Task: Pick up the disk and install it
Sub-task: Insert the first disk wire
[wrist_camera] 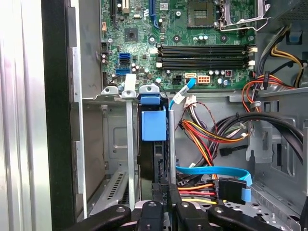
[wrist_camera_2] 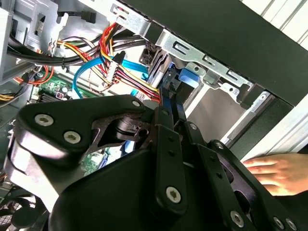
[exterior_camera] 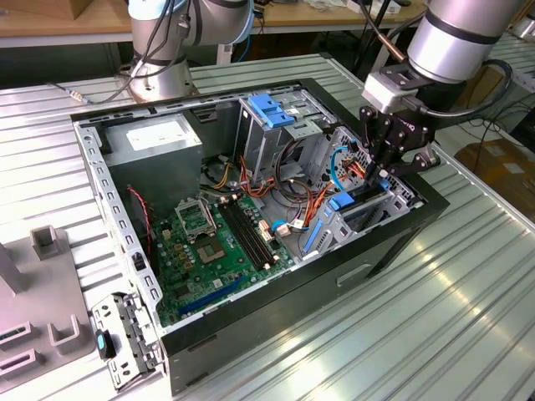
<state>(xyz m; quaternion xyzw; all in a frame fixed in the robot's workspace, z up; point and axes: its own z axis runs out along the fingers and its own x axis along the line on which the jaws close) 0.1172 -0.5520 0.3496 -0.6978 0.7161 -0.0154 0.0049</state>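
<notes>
Working across the exterior view from its left with the open computer case (exterior_camera: 251,334) as my landmark, I pass the grey fixture block (exterior_camera: 42,334) outside the case on the table, then the grey power supply box (exterior_camera: 155,138) in the case's far corner, then the green motherboard (exterior_camera: 213,242) on its floor, then the grey cage with its blue latch (exterior_camera: 272,109), and last my gripper (exterior_camera: 383,163) over the drive bay at the case's front end; its fingers (wrist_camera_2: 168,120) look closed on the disk (wrist_camera: 154,144), pinching its end, though the contact itself is hidden behind the linkage, so I say that as a judgement; the disk stands on edge inside the bay (wrist_camera: 118,159), partly sunk between the bay's metal walls, its blue plastic rail piece (exterior_camera: 343,200) showing at the bay's edge; I judge it is held thin-side-up because the slot only accepts it that way; its long axis runs down into the bay, roughly in line with the gripper's approach; a person's hand (wrist_camera_2: 276,171) rests just outside the case wall beside the bay, probably steadying it.
</notes>
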